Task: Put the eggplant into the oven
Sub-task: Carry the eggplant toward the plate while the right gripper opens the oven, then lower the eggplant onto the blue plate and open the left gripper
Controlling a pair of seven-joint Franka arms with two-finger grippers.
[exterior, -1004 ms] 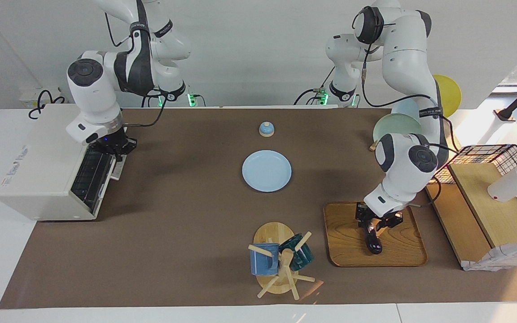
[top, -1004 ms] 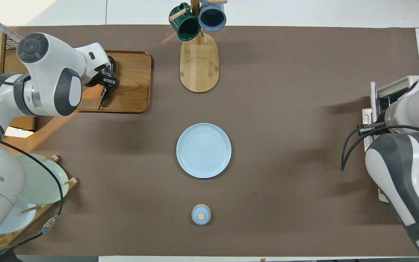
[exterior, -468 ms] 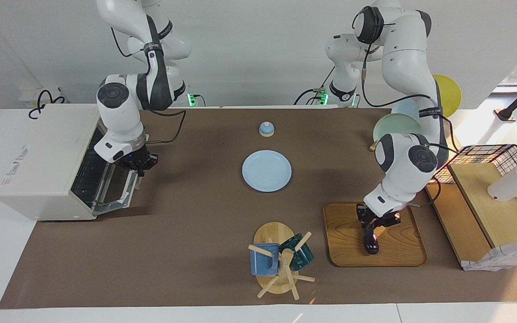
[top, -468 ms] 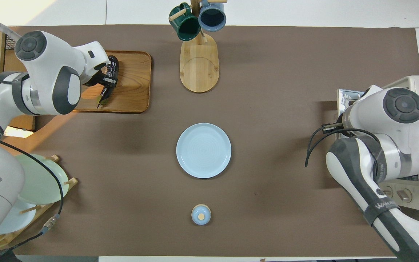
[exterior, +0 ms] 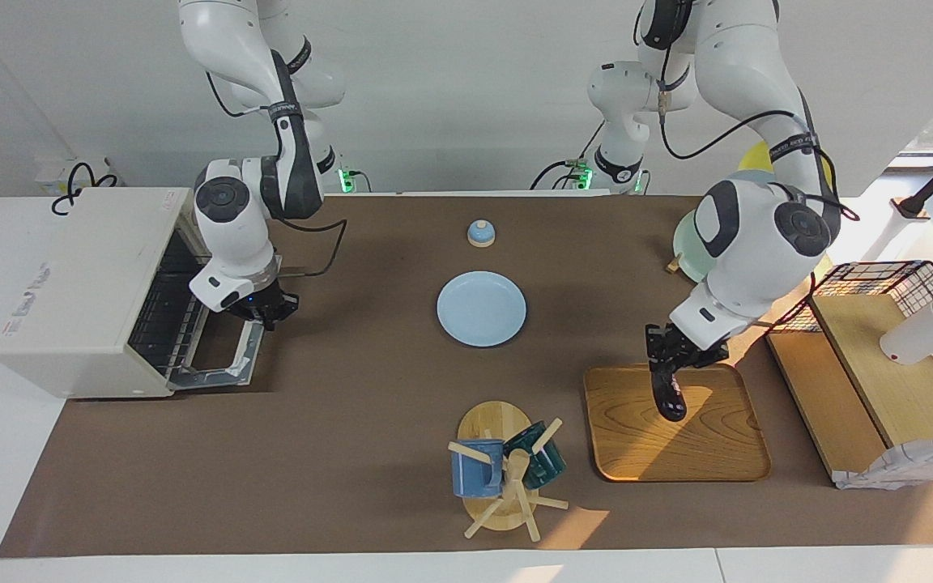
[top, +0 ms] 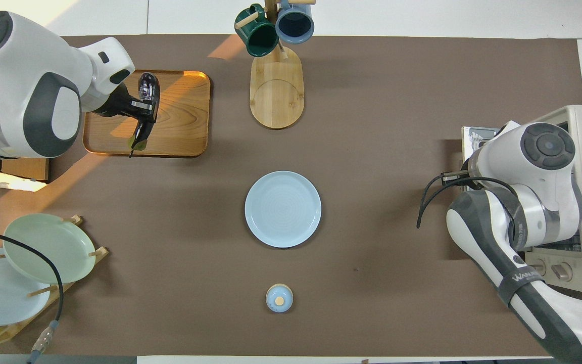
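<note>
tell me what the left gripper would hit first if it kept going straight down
Likely the wooden tray: the left gripper hangs over it, and the eggplant it holds would touch first.

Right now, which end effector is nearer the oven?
Right. The right end effector is at the oven door's handle edge; the left end effector holds the eggplant over the wooden tray.

- A round blue plate (exterior: 481,308) lies in the middle of the brown table mat (exterior: 353,453).
- A small blue bell (exterior: 480,233) sits nearer the robots than the plate.
- A wooden mug stand (exterior: 507,478) holds a blue mug (exterior: 476,468) and a green mug (exterior: 538,457).
- A wooden tray (exterior: 709,453) lies beside the mug stand.
- A dish rack (top: 33,258) carries a pale green plate (top: 48,247).
</note>
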